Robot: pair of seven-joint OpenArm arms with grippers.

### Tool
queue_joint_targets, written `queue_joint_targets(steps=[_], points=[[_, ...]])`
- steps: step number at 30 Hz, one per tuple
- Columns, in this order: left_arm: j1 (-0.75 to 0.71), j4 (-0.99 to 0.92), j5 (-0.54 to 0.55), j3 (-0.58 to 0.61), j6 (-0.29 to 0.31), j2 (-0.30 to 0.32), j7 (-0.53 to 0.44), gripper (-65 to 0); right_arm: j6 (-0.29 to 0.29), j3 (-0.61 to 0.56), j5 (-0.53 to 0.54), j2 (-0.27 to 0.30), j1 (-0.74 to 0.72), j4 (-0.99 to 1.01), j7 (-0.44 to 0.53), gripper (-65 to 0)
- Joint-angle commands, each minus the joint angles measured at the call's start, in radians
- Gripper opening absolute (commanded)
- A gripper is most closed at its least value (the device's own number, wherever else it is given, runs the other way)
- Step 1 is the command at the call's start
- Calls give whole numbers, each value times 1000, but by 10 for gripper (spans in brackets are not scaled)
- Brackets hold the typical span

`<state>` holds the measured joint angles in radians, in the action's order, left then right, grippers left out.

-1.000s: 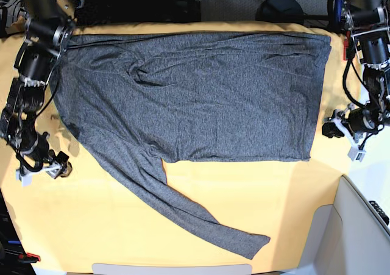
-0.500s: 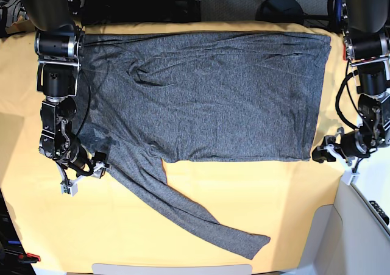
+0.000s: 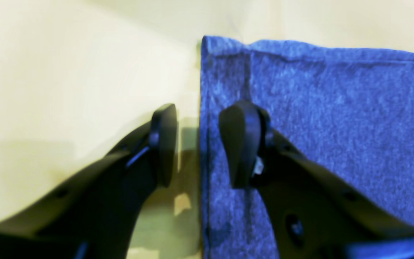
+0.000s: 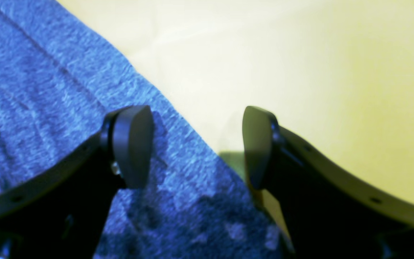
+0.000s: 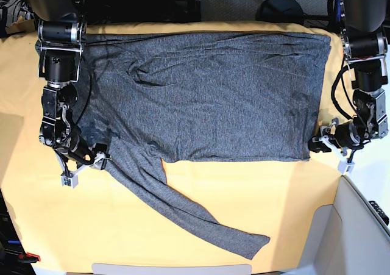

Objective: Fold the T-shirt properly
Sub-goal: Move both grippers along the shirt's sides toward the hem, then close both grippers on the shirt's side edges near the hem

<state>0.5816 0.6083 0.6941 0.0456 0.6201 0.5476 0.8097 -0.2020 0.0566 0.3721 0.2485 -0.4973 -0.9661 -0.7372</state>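
Note:
The T-shirt lies spread flat on the yellow cloth, dark grey, with one long sleeve trailing toward the front. It looks blue in the wrist views. My left gripper is open low at the shirt's front right corner. In the left wrist view the left gripper straddles the shirt's straight edge, one finger over fabric and one over cloth. My right gripper is open at the shirt's left side near the sleeve. The right gripper straddles the slanted edge of the shirt.
The yellow cloth covers the whole table. A white and grey unit stands at the front right corner. A black round object sits behind the table's back edge. A pale strip lies along the front edge.
The right arm swung in from the far left until its gripper reached the shirt's left edge. The left arm's gripper moved inward to the shirt's front right corner. The shirt itself has not shifted.

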Motion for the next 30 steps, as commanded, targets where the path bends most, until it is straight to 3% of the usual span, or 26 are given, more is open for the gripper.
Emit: queue_joint_targets(steps=[1,12,20,30], points=[[30,12,16,-6,5,15,-17,-414,-1,1,6,8,-19,-15,5,-268],[18,12,17,-8,5,-30,-22,-414,-1,1,6,7,-5,-15,6,-268],[16,12,17,-11,5,-28,-25,-414,-1,1,6,5,-5,-15,6,-268],[15,-69,17,-188,5,-8,-14,-383,-1,1,6,4,-1,-15,6,-268]])
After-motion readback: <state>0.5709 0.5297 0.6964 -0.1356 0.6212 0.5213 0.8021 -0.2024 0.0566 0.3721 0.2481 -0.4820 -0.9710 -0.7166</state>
